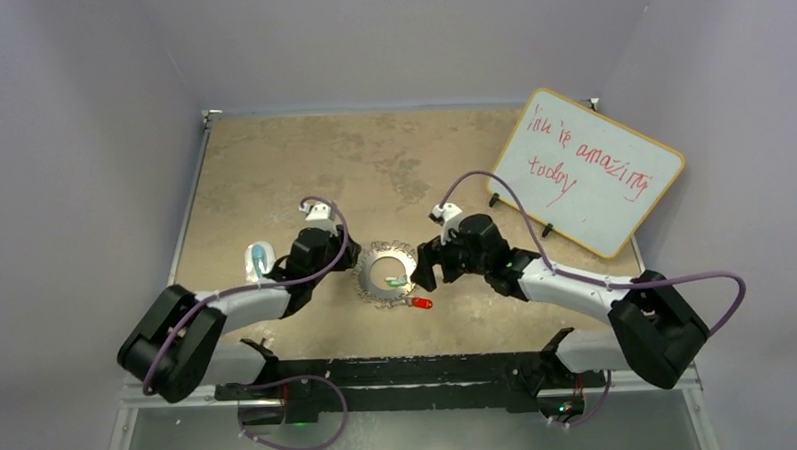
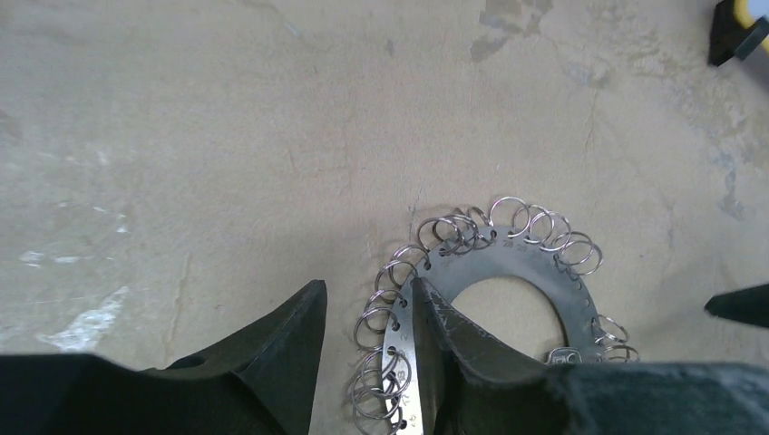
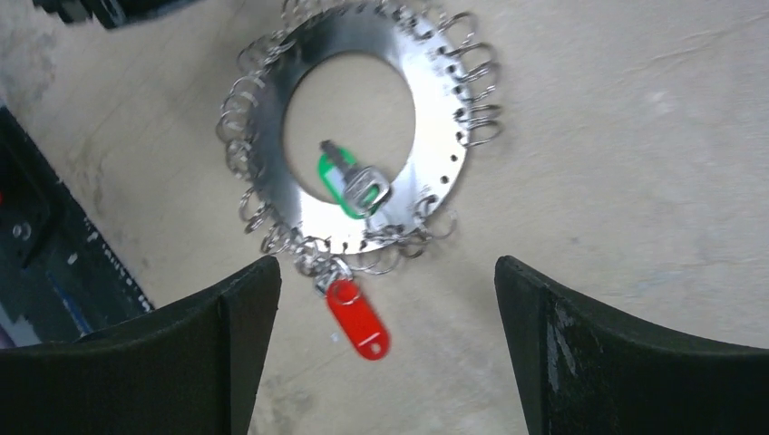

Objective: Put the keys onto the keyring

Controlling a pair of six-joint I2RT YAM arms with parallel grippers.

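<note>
The keyring (image 1: 376, 261) lies flat on the table between my two arms, a silvery disc fringed with small wire loops. My left gripper (image 2: 367, 285) straddles its left rim (image 2: 508, 263): one finger hangs above the band and the other stands just clear of the loops, so the jaws are open. The green key (image 3: 349, 186) lies across the ring's inner edge, half in the open centre. The red key (image 3: 356, 317) lies outside the near rim, its top among the loops. My right gripper (image 3: 383, 272) hangs wide open above the red key, touching nothing.
A whiteboard (image 1: 588, 173) with red writing leans at the back right. A clear bluish plastic object (image 1: 260, 258) sits beside my left arm. The dark mounting rail (image 1: 410, 370) runs along the table's near edge.
</note>
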